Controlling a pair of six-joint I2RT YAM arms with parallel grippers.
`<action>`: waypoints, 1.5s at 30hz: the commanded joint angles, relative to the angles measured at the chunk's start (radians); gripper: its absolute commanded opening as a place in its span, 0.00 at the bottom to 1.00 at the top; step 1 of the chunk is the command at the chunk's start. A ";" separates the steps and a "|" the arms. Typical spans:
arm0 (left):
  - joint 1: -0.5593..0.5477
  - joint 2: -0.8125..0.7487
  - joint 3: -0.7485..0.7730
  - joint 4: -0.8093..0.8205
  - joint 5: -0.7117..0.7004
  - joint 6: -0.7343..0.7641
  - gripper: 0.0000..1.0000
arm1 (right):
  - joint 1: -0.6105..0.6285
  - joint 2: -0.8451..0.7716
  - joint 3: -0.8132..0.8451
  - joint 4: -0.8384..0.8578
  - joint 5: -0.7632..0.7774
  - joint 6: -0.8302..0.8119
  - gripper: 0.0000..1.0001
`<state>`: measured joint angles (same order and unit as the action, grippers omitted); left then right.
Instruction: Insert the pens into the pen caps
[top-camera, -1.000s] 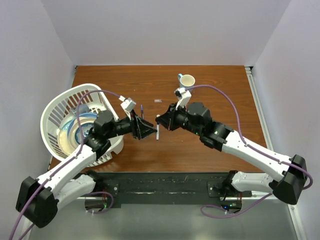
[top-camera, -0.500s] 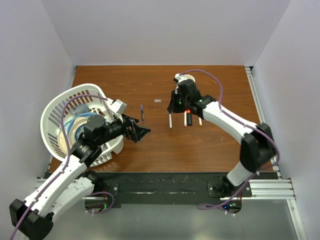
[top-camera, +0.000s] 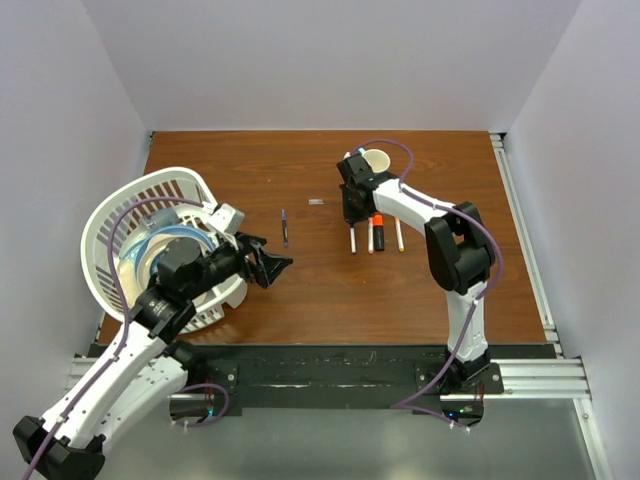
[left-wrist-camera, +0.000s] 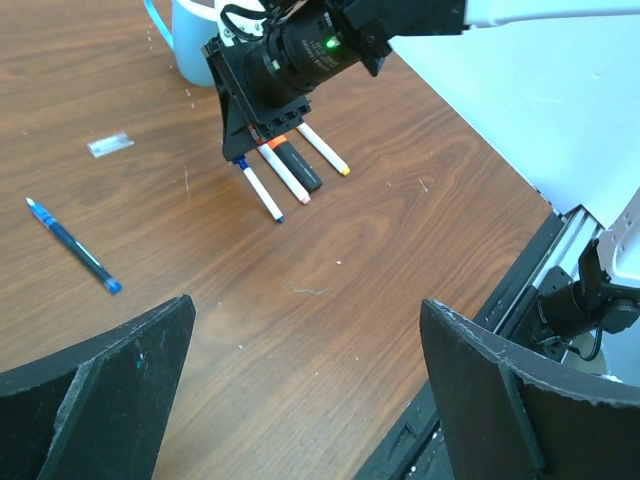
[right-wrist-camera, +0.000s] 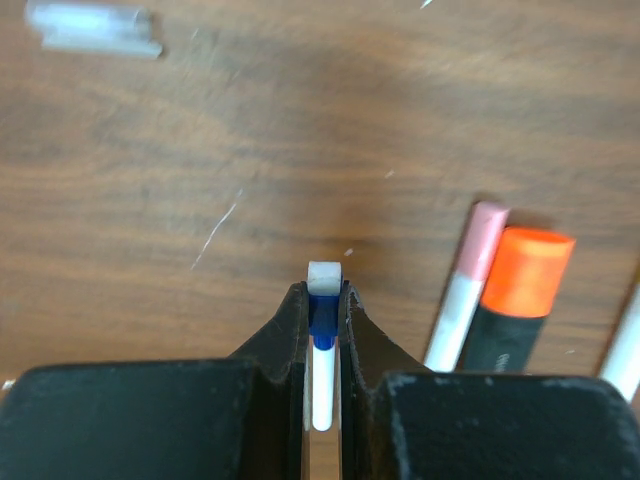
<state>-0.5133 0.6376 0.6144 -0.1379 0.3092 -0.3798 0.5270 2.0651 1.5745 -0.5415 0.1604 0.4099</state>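
Basket (top-camera: 108, 215) of white plastic sits at the far left, its contents partly masked by the left arm. Just right of it the left gripper (top-camera: 278, 268) hangs with fingers spread wide and nothing between them, probably kept clear of the work. The blue pen (top-camera: 284, 228) lies alone, with a clear cap (top-camera: 316, 202) slightly farther back and right, likely its mate. The right gripper (top-camera: 350, 207) is pinched tight on the far end of a white pen (left-wrist-camera: 260, 190) lying on the table (top-camera: 200, 160), apparently lining it up beside 3 others: a pink-tipped pen (left-wrist-camera: 285, 177), a black highlighter (left-wrist-camera: 300, 168) and a yellow-tipped pen (left-wrist-camera: 325, 150). The mug (top-camera: 376, 160) is half hidden behind that arm. Whether the held pen is capped is unclear.
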 joint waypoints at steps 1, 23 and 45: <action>-0.001 -0.027 0.012 0.032 -0.009 0.028 1.00 | -0.007 0.038 0.070 -0.037 0.111 -0.028 0.08; -0.001 -0.170 0.004 0.023 -0.156 0.053 0.99 | 0.093 0.061 0.222 -0.064 0.053 0.065 0.43; -0.001 -0.319 -0.019 0.024 -0.297 0.047 0.98 | 0.277 0.378 0.599 -0.003 0.125 0.107 0.41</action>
<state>-0.5137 0.3252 0.5980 -0.1432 0.0307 -0.3511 0.8055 2.4355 2.1017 -0.5861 0.2455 0.5133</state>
